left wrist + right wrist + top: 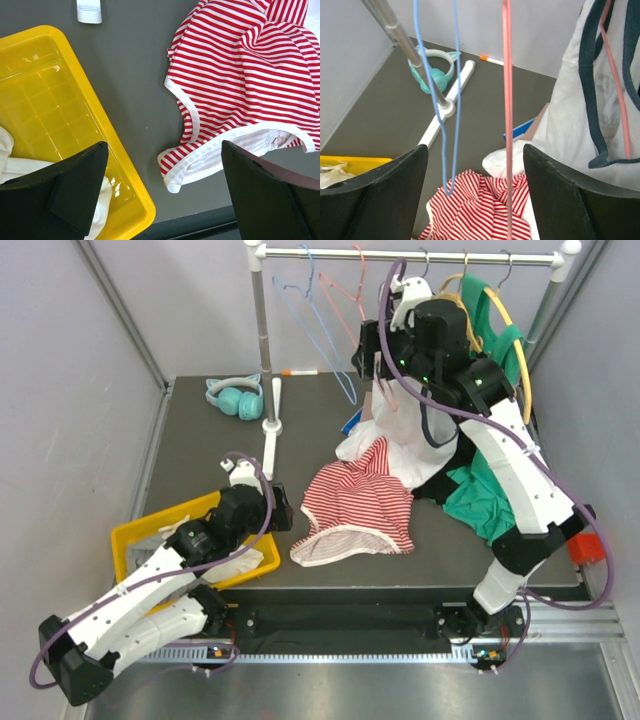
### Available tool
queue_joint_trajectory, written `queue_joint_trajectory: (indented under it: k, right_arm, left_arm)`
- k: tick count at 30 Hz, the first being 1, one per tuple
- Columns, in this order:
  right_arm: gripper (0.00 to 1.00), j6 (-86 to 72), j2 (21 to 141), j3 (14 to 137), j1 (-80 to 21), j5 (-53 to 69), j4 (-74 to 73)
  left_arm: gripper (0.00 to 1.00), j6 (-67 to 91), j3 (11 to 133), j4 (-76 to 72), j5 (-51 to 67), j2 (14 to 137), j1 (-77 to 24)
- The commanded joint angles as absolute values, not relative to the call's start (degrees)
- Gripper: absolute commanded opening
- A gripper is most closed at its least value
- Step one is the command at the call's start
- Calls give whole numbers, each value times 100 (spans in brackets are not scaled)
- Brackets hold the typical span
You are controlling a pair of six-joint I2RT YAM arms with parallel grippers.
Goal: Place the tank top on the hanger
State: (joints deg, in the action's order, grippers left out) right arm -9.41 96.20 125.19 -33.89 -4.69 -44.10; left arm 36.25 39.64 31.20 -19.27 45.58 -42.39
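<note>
The red and white striped tank top (355, 505) lies crumpled on the table mat, and also shows in the left wrist view (240, 75) and the right wrist view (480, 212). The thin salmon-pink hanger (507, 100) hangs from the rail (330, 254). My right gripper (372, 348) is raised at the rail and open; in its own view (475, 150) the pink wire runs down between the fingers, nearer the right one, untouched. My left gripper (285, 510) is open and empty, low over the mat beside the top's hem (163, 147).
A light blue thin hanger (456, 60) hangs left of the pink one. A white top with navy trim (400, 435) and a green garment (485, 490) hang at the right. A yellow tray (135, 535) holds white cloth. Teal headphones (235, 397) lie by the rack's post (262, 340).
</note>
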Motion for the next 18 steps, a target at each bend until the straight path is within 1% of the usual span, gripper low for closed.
queue_joint_trajectory:
  k: [1,7,10,13,14,16,17,18]
  right_arm:
    - [76,-677,9703,12446,-3287,-826,-4043]
    - [72,-571,9808,12173,-3226,-932,-3876]
    - [68,-536,9870,12103,-3199,-870,-3841]
    - [55,-510,9949,12129,-3199,-748,-3911]
    - [45,-518,9949,12120,-3199,-677,-3911]
    - [33,-510,9932,12085,-3191,-651,-3876]
    - [20,-501,9897,12076,-3199,-642,-3859]
    - [17,-492,9896,12076,-3191,-650,-3841]
  left_arm:
    - [99,3595,4175,2945,-1758,4500,-4219]
    - [99,3604,4184,2979,-1731,4439,-4219]
    - [99,3639,4166,3050,-1775,4368,-4219]
    - [99,3709,4192,3181,-1828,4263,-4219]
    - [99,3744,4201,3269,-1880,4237,-4219]
    - [99,3814,4175,3331,-1933,4123,-4219]
    - [99,3823,4157,3340,-1951,4096,-4219]
    - [99,3858,4122,3366,-1960,4035,-4219]
